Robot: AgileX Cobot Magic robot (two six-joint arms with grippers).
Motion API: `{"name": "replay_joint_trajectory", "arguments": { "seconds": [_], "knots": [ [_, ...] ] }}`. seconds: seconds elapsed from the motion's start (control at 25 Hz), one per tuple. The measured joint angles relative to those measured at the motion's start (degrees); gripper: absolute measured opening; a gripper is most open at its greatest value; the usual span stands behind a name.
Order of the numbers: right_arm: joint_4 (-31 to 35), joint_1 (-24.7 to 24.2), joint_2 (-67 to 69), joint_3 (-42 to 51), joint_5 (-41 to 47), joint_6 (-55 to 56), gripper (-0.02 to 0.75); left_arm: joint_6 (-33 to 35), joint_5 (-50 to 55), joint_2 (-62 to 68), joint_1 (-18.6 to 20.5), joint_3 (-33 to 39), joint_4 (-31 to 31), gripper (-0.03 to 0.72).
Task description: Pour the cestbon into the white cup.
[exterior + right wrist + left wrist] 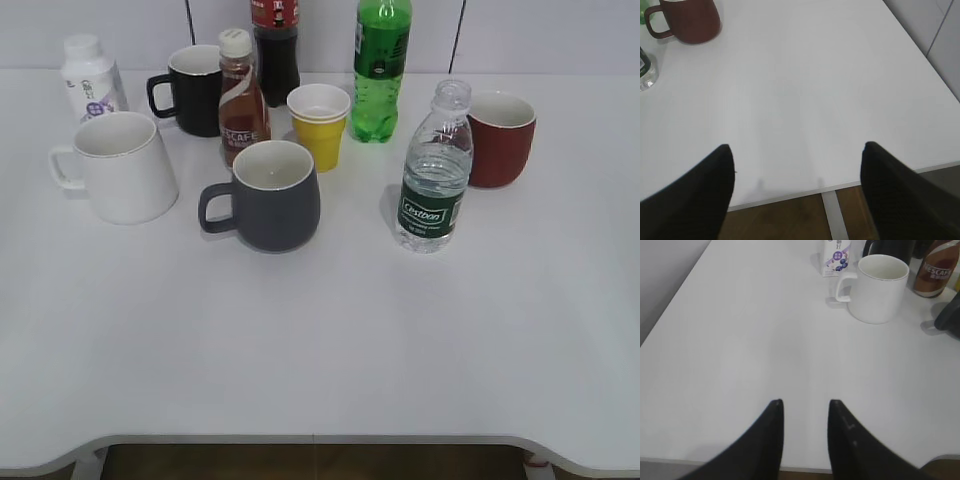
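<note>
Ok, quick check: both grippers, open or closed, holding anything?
Left gripper: open with a narrow gap, holding nothing, above bare table.
Right gripper: wide open, holding nothing, at the table edge.

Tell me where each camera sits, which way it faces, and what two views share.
Exterior: raised at the table's front, slanting down at the cestbon and white cup; no robot part shows.
Left wrist: low over the near edge, facing the white cup; left gripper open.
Right wrist: near the front edge, facing a red mug; right gripper wide open.
Shared: exterior and left wrist both show the white cup.
</note>
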Motion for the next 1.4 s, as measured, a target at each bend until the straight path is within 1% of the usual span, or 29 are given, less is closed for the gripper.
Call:
{"name": "replay_joint_trajectory", "arguments": {
  "seconds": [1.4],
  "knots": [
    [0.0, 0.0, 0.0, 0.0, 0.0, 0.0, 0.589, 0.0, -0.1, 0.0, 0.0, 0.0, -0.1, 0.23]
  ]
}}
